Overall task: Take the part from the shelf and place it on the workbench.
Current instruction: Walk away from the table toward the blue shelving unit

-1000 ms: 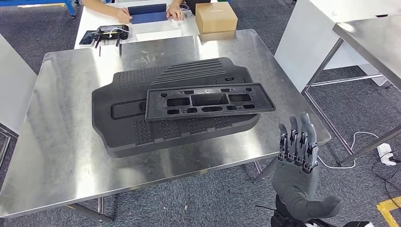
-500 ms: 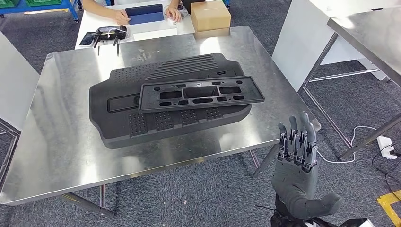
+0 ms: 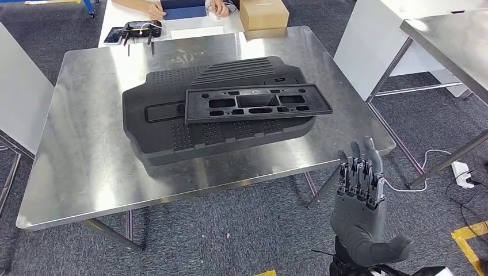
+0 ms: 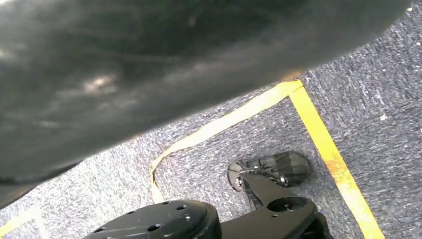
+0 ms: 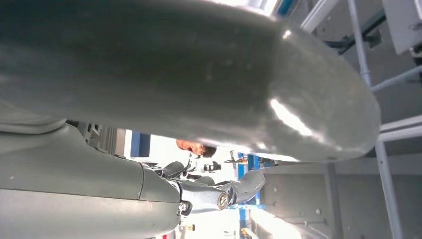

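On the workbench (image 3: 75, 172) lie two black parts (image 3: 207, 118); right hand (image 3: 361, 207) spread, empty.

the right hand (image 3: 361, 201) has a matte dark grey palm and a thick grey thumb (image 3: 391, 248), with slimmer fingers (image 3: 362, 169) of silver-grey segments and black links. in the right wrist view a smooth, glossy grey cover (image 5: 189, 74) curves over a metal finger (image 5: 219, 191) with a small round screw.
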You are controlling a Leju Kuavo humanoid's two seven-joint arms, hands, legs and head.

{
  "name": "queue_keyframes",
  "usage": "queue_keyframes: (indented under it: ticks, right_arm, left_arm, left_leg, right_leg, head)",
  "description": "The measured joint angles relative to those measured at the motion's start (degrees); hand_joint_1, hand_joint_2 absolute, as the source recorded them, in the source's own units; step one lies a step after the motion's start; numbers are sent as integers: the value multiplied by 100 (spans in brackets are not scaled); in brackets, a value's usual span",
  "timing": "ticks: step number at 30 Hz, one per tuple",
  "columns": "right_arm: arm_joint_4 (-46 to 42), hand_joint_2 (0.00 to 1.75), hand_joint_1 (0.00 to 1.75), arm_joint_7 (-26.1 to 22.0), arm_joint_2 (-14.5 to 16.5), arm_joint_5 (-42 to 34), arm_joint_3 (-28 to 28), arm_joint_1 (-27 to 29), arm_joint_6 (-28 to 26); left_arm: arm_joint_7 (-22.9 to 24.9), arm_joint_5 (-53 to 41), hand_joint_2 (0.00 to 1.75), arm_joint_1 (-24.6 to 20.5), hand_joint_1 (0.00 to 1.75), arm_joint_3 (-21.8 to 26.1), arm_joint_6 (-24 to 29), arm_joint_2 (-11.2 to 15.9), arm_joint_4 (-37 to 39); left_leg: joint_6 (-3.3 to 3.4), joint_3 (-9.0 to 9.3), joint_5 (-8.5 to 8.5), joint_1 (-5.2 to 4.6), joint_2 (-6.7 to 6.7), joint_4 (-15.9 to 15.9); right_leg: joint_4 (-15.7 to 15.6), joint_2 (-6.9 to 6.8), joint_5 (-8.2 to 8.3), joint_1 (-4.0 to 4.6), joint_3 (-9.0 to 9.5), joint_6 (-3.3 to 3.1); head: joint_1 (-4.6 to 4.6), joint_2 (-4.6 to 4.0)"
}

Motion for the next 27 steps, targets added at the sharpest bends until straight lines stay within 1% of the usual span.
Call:
queue_keyframes:
  ticks: [1,2,3,4,5,6,7,8,9,10,11,12,13,14,15,16,17,18,19,21,22,23,24,25,26,27]
  right_arm:
    - [1,0,0,0,0,-1,1,-5,-4]
    - [1,0,0,1,0,-2,1,-7,-7]
    - [1,0,0,1,-1,-2,1,-9,-10]
    - [1,0,0,2,-1,-2,1,-8,-14]
    - [1,0,0,3,-1,-2,1,-5,-17]
    - [1,0,0,4,0,-2,1,-6,-20]
    - [1,0,0,4,2,-2,1,-5,-21]
    - [1,0,0,5,5,-2,1,-4,-21]
    - [2,0,0,8,7,-1,0,-1,-21]
    - [4,0,0,11,8,-1,0,3,-22]
    - [9,0,0,16,9,0,0,7,-27]
    - [14,0,0,19,9,2,0,11,-34]
    - [21,0,0,20,9,4,0,16,-43]
    - [26,0,0,21,9,7,0,20,-52]
    - [28,0,0,22,9,10,0,23,-58]
    - [29,0,0,22,9,14,-1,24,-65]
    - [29,0,0,24,9,19,-1,23,-69]
    - [29,0,0,26,9,23,-1,23,-73]
    - [29,0,0,27,9,27,-1,23,-75]
    - [29,0,0,29,8,28,0,25,-79]
    - [30,0,0,29,7,27,-1,25,-84]
    - [30,0,0,30,5,26,-1,26,-90]
    - [31,0,0,30,4,26,-2,25,-95]
    - [32,0,0,31,4,26,-2,25,-98]
    - [33,0,0,31,4,26,-2,26,-100]
    - [36,0,0,31,3,26,-2,27,-101]
  left_arm:
    - [0,-1,0,0,0,0,0,-3,0]
    - [0,-1,0,0,0,1,0,-7,0]
    - [0,-1,0,0,0,1,0,-9,0]
    - [0,-1,0,0,0,2,0,-12,0]
    - [0,-1,0,1,0,2,0,-12,0]
    - [0,-1,0,3,0,3,0,-11,0]
    - [0,-1,0,6,0,3,0,-10,0]
    - [0,-1,0,9,0,4,0,-8,0]
    - [0,-1,0,10,0,5,0,-4,0]
    - [0,-1,0,11,0,7,0,-2,0]
    - [0,0,0,12,0,8,0,1,0]
    - [0,1,0,12,0,9,0,3,0]
    - [0,1,0,12,0,10,0,7,0]
    - [0,1,0,12,0,11,0,10,0]
    - [0,1,0,11,0,11,0,13,0]
    - [0,1,0,9,0,12,0,12,1]
    - [1,1,0,7,0,13,0,11,1]
    - [1,1,0,6,0,14,1,10,2]
    - [2,1,0,4,0,15,2,10,2]
    - [3,2,0,0,0,16,5,15,2]
    - [4,2,0,-3,0,17,7,16,2]
    - [5,3,0,-5,0,17,8,16,2]
    - [7,3,0,-7,0,18,8,16,2]
    - [8,3,0,-7,0,19,9,17,2]
    - [10,3,0,-6,0,19,9,17,2]
    - [11,3,0,-5,0,19,9,17,2]
  left_leg:
    - [-18,-26,31,-8,-5,1]
    - [-47,-40,65,-13,-7,-2]
    - [-80,-49,98,-17,-7,-4]
    - [-120,-54,132,-18,-5,-14]
    - [-164,-53,166,-15,-2,-29]
    - [-201,-67,162,-7,-1,-21]
    - [-230,-96,87,-1,0,35]
    - [-252,-153,-76,3,0,188]
    - [-269,-247,-323,11,0,472]
    - [-289,-352,-583,13,0,827]
    - [-313,-443,-777,20,0,1177]
    - [-338,-476,-866,30,1,1414]
    - [-357,-412,-835,45,2,1447]
    - [-374,-235,-711,66,4,1254]
    - [-391,21,-568,92,5,888]
    - [-398,261,-474,99,-5,531]
    - [-385,425,-406,99,-21,259]
    - [-359,491,-398,91,-36,115]
    - [-317,471,-405,69,-52,103]
    - [-204,385,-351,59,-48,86]
    - [-139,342,-309,56,-41,81]
    - [-77,293,-262,60,-33,69]
    - [-33,237,-217,59,-24,66]
    - [-4,172,-174,49,-19,67]
    - [8,107,-130,40,-13,68]
    - [11,43,-86,31,-6,69]
  right_leg:
    - [-458,0,99,21,310,-3]
    - [-792,0,178,43,525,-22]
    - [-996,0,218,65,636,-47]
    - [-1054,1,240,84,647,-74]
    - [-1060,1,274,81,602,-107]
    - [-1085,-1,305,56,577,-148]
    - [-1104,-4,347,31,560,-200]
    - [-1123,-10,393,3,538,-253]
    - [-1128,-16,433,-12,515,-289]
    - [-1123,-21,467,-7,480,-312]
    - [-1116,-26,500,-5,442,-319]
    - [-1105,-29,529,-4,406,-309]
    - [-1088,-30,550,-8,367,-296]
    - [-1060,-31,564,-18,331,-281]
    - [-1018,-31,570,-26,298,-266]
    - [-970,-30,573,-26,254,-246]
    - [-926,-29,577,-19,211,-225]
    - [-888,-27,584,-5,180,-195]
    - [-876,-23,604,3,150,-151]
    - [-857,-11,636,1,97,-62]
    - [-799,-5,589,-6,33,-39]
    - [-642,-1,473,-10,-60,-44]
    - [-349,2,281,-18,-197,-70]
    - [27,1,68,-18,-351,-94]
    - [405,1,-109,-18,-485,-102]
    - [677,1,-214,-17,-559,-89]
  head:
    - [-1,0]
    - [-5,0]
    - [0,0]
    - [0,0]
    - [5,0]
    - [10,0]
    - [5,0]
    - [1,0]
    - [-4,0]
    - [-8,0]
    - [-9,0]
    - [-8,0]
    - [-8,0]
    - [-8,0]
    - [-9,0]
    - [-12,0]
    - [-10,0]
    - [-10,0]
    - [-6,0]
    - [-3,0]
    - [1,0]
    - [9,0]
    - [19,0]
    - [29,0]
    - [33,0]
    - [32,0]
